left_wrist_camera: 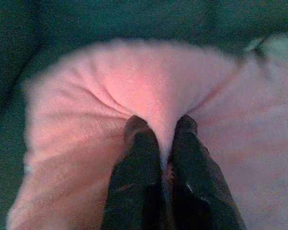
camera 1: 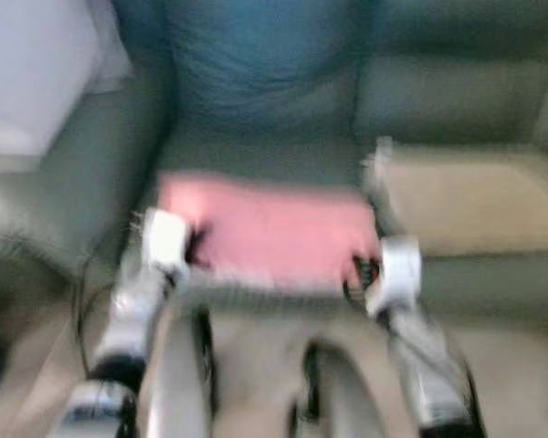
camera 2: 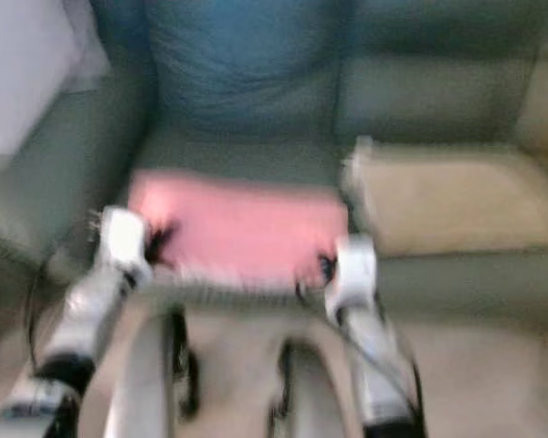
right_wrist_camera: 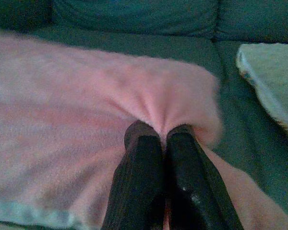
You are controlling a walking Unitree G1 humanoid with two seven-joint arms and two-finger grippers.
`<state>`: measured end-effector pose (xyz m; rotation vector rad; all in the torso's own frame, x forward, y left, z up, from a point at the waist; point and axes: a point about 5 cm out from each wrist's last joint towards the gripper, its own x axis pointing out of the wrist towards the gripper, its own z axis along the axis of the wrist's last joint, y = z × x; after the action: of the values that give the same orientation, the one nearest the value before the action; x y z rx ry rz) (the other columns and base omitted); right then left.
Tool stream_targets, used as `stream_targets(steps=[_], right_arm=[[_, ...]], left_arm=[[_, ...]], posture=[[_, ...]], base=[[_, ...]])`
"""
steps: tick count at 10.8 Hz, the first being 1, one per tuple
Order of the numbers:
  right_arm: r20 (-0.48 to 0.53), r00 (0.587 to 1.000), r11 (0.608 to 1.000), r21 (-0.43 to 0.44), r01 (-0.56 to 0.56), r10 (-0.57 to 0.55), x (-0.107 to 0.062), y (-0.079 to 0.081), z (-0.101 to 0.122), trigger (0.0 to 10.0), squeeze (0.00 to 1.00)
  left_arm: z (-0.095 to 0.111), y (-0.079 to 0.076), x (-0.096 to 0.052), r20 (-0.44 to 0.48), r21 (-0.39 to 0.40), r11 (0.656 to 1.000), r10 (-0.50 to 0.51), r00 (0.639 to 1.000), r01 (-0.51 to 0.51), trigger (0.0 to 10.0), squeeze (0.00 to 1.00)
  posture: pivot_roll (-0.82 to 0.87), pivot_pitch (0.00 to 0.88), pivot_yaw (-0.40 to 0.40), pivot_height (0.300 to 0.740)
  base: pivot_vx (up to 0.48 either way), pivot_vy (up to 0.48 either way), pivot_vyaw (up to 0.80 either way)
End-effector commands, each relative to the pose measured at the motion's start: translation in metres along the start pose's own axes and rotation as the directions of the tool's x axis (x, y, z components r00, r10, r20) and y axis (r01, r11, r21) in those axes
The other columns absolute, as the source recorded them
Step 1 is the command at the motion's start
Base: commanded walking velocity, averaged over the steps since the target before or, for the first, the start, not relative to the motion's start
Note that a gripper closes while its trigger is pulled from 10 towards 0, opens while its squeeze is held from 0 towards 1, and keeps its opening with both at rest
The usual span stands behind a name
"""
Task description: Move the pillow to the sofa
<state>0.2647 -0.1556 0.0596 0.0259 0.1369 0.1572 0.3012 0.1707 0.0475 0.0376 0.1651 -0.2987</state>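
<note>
Both arms reach forward, left gripper (left_wrist_camera: 161,125) and right gripper (right_wrist_camera: 159,130) pinching the pink pillow (camera 1: 274,228) (views blurred).

no readable text, no labels, no brand marks, no numbers, head views too blurred

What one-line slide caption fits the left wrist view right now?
Left gripper pinching a fold of the pink pillow, dark green sofa behind.
</note>
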Motion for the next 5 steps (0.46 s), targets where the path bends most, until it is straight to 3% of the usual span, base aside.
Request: stream_targets(steps=[1, 5], right_arm=[[-0.009, 1.000, 1.000, 0.007, 0.027, -0.027, -0.002, -0.004, -0.002, 10.0, 0.00], [0.004, 0.999, 0.999, 0.008, 0.040, -0.040, 0.003, -0.006, 0.000, 10.0, 0.00]], left_arm=[[0.006, 0.001, 0.003, 0.021, 0.013, 1.000, 0.004, 1.000, -0.004, 10.0, 0.00], [0.017, -0.001, 0.010, 0.063, 0.005, 1.000, -0.001, 0.998, 0.000, 10.0, 0.00]], posture=[[-0.10, 0.181, -0.037, 0.605], [-0.09, 0.181, -0.019, 0.605]], base=[[0.000, 0.000, 0.00], [0.000, 0.000, 0.00]])
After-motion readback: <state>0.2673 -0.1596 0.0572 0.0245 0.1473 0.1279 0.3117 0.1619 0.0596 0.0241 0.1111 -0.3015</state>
